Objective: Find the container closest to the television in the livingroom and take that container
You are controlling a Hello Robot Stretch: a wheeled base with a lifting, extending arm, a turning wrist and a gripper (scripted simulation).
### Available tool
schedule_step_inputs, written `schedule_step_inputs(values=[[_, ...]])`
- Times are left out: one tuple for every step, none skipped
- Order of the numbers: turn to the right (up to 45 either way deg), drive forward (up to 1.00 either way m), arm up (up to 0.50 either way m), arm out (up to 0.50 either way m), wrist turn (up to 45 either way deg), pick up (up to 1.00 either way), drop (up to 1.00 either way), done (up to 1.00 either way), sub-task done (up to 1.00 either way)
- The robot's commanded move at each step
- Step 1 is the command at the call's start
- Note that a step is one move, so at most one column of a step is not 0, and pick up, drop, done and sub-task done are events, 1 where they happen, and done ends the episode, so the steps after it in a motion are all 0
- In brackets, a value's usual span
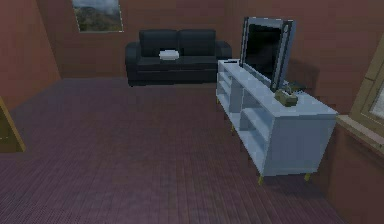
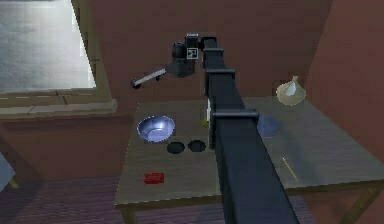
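Standing on the white cabinet (image 1: 290,135), just beside the near end of the television (image 1: 265,50), a small dark boxy object (image 1: 290,97) is judged to be the container sought, though its form cannot be settled from this far off. A second small dark thing (image 1: 232,63) is seen at the cabinet's far end, near the television's other side; which of the two lies closer should be checked as the cabinet is approached. A sofa (image 1: 178,55) is set against the back wall beyond.

In the arm side view the arm (image 2: 235,130) is stretched out over a separate table (image 2: 330,160), on which a metal bowl (image 2: 155,128) and a pale flask (image 2: 291,92) are laid out. Neither stands by the television, so neither should be taken. The gripper (image 2: 148,77) is shown above the table's far edge with only bare wall (image 2: 150,105) behind its fingers, and nothing is held in it.

The step in hand is judged to be the approach. It is best done with the arm drawn in first, so that nothing on the table is swept off. The base is then driven along the cabinet's open front and stopped with the object abreast of the arm's side.
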Motion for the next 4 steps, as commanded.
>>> schedule_step_inputs(values=[[0.0,0.0,0.0,0.0,12.0,0.0,0.0,0.0,0.0],[0.0,0.0,-0.28,0.0,0.0,0.0,0.0,0.0,0.0],[0.0,0.0,0.0,0.0,0.0,1.0,0.0,0.0,0.0],[0.0,0.0,0.1,0.0,0.0,0.0,0.0,0.0,0.0]])
